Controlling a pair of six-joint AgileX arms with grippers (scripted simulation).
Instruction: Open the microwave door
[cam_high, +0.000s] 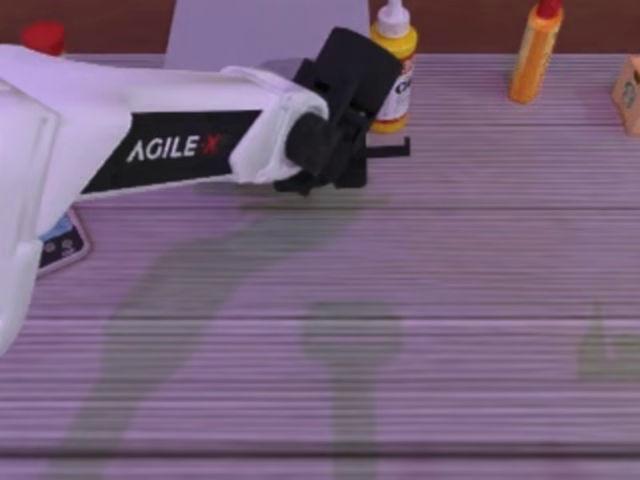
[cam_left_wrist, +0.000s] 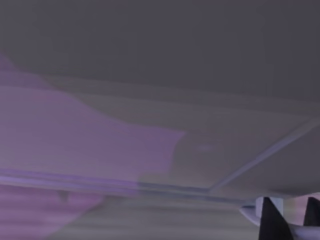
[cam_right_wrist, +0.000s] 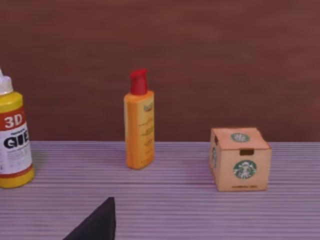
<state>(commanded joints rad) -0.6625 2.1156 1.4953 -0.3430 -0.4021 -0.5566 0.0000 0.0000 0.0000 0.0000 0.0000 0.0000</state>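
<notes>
Purple, finely ridged planks form the desk (cam_high: 450, 300), their grain running side to side; soft grey-green shadows of the arms lie across the near half. Behind the far edge stands a plain reddish-brown wall.

Nearest on the left, a small flat device with a pale rim (cam_high: 62, 240) peeks from under the left arm (cam_high: 150, 140), a glossy white shell with a black band lettered AGILEX. It reaches from the left edge toward the far centre. Its matt black left gripper (cam_high: 385, 150) points right, thin fingers just in front of a yellow bottle; whether the jaws are released or clenched cannot be told.

The left wrist view is filled by smooth grey surfaces: a thin-framed, translucent panel, the microwave door (cam_left_wrist: 200, 145), through which the purple desk tints faintly. Two dark fingertips (cam_left_wrist: 272, 220) show at the picture's edge.

The microwave (cam_high: 250, 30) sits at the far centre-left, a pale boxy body partly hidden by the arm. A red cap (cam_high: 42, 38) shows far left.

Along the far edge stand a squat yellow glue bottle (cam_high: 395, 70) with white nozzle, a slim orange bottle (cam_high: 535, 55) with red pump top, and a tan cardboard box (cam_right_wrist: 240, 159) with green round logos.

The right gripper (cam_right_wrist: 95, 225) appears only as a dark wedge; its jaws cannot be judged.
</notes>
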